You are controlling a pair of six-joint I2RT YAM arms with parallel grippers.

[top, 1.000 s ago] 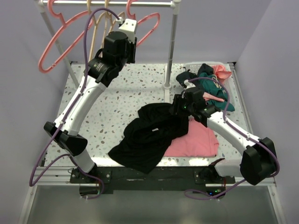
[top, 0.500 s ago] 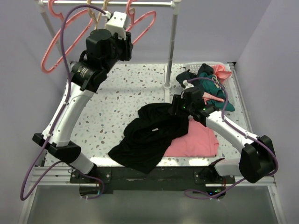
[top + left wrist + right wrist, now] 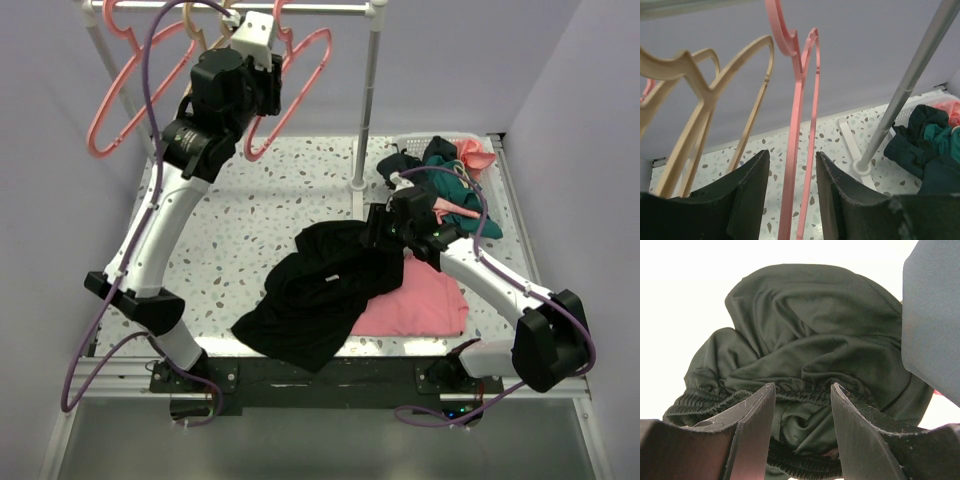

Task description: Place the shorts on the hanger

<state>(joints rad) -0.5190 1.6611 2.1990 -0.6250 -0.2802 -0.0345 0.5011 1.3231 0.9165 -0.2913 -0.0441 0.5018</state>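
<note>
The black shorts [image 3: 320, 290] lie crumpled on the table's middle. My right gripper [image 3: 376, 228] hovers at their upper right edge, open. In the right wrist view the gathered waistband of the shorts [image 3: 810, 340] sits between and beyond the spread fingers of this gripper [image 3: 803, 386]. My left gripper [image 3: 260, 32] is raised to the rail. It is open, and the pink hanger [image 3: 300, 85] hangs there. In the left wrist view the hanger [image 3: 799, 100] runs down the gap of the gripper [image 3: 792, 155], touching neither finger.
A second pink hanger [image 3: 115, 100] and tan hangers [image 3: 705, 90] hang left on the same rail. The rack's upright pole [image 3: 367, 100] stands at the back. A white basket [image 3: 480, 140] with a teal garment [image 3: 462, 190] sits back right. A flat pink cloth [image 3: 425, 305] lies under the shorts' right side.
My left gripper has shifted a little left and up along the rail and its jaws have widened. The pink hanger beside it has swung lower. The right arm has barely moved.
</note>
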